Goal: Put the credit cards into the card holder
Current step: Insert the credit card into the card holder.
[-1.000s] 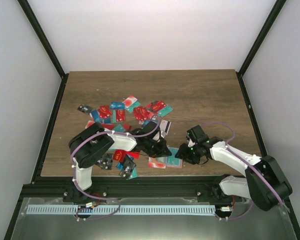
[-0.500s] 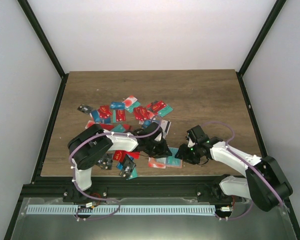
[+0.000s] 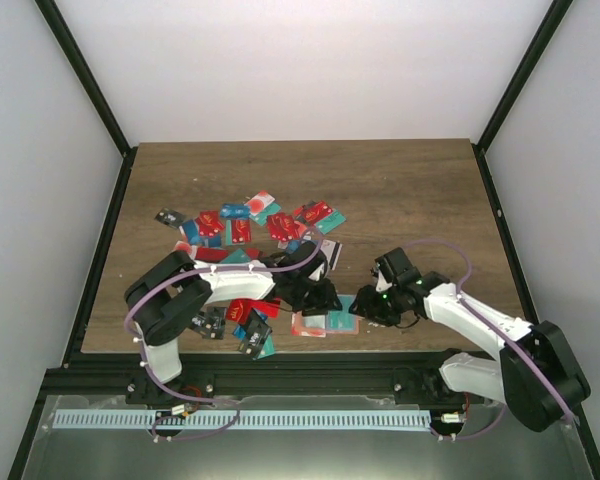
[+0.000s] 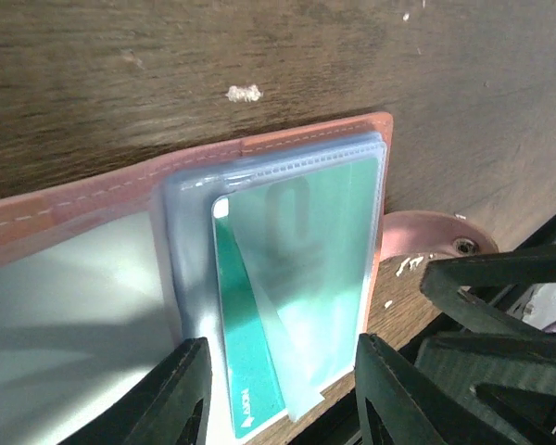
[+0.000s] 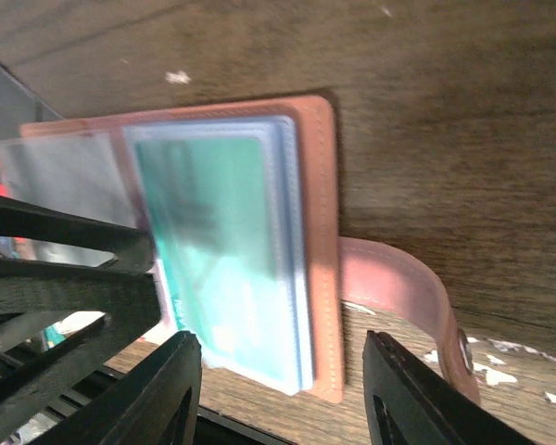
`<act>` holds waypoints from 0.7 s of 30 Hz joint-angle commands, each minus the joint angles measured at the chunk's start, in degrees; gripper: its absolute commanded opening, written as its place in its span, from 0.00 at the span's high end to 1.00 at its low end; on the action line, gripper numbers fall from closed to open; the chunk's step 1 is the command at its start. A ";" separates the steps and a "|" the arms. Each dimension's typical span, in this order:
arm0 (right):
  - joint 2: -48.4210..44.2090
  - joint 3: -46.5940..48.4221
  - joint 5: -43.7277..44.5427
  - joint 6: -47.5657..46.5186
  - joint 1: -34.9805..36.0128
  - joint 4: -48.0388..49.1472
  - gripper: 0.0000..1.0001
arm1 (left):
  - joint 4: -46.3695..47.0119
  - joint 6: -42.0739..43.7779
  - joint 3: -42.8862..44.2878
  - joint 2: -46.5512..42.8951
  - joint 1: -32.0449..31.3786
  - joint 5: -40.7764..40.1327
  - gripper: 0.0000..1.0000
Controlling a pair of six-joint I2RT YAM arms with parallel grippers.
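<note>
Wood table (image 3: 410, 190), white walls on three sides. The cards (image 3: 242, 230) lay scattered mid-table. The holder (image 3: 325, 322) lay open by the front edge, between both grippers. The wrist views showed me a teal card (image 4: 250, 362) in its clear sleeve (image 4: 181, 241) and the strap (image 5: 398, 287). Left gripper (image 4: 278, 380) and right gripper (image 5: 276, 371) both hung spread wide over it. Bare wood lay beyond the strap.

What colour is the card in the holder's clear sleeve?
The card is teal green, clearest in the left wrist view.
</note>
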 commanded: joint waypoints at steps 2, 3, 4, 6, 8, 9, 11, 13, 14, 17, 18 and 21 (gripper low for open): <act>-2.60 3.50 -1.04 -1.80 -0.23 -1.02 0.49 | -9.17 3.69 4.31 -1.99 -0.28 -3.61 0.55; -2.91 3.43 -1.81 -1.92 -0.24 -0.60 0.49 | -10.39 4.29 4.88 -2.25 -0.25 -4.13 0.55; -3.22 3.37 -2.73 -2.02 -0.23 -0.05 0.49 | -11.38 4.71 5.24 -2.51 -0.32 -4.54 0.55; -3.43 2.93 -4.89 -2.22 -0.21 1.19 0.48 | -12.80 5.36 5.72 -3.11 -0.31 -5.35 0.60; -3.37 2.57 -5.69 -2.25 -0.23 1.90 0.48 | -13.25 5.92 5.72 -3.32 -0.36 -5.70 0.71; -3.30 2.50 -5.66 -2.29 -0.23 2.04 0.48 | -13.37 6.29 5.76 -3.31 -0.40 -5.71 0.77; -2.92 2.24 -5.53 -2.47 -0.23 2.21 0.48 | -13.47 7.00 5.93 -2.68 -0.53 -5.61 0.86; -2.57 2.04 -5.30 -2.65 -0.23 2.33 0.48 | -13.48 7.85 6.29 -1.46 -0.78 -5.43 0.92; -2.45 1.95 -5.22 -2.76 -0.23 2.29 0.48 | -13.55 8.14 6.60 -0.69 -0.88 -5.28 0.95; -2.07 1.82 -5.06 -2.86 -0.23 2.50 0.48 | -13.66 8.91 7.43 1.10 -1.35 -5.27 0.96; -1.93 1.84 -5.05 -2.91 -0.22 2.54 0.48 | -13.64 9.10 7.69 1.62 -1.42 -5.35 0.96; -1.55 1.84 -4.98 -3.14 -0.23 2.54 0.48 | -13.32 9.37 8.04 2.93 -1.53 -5.28 0.96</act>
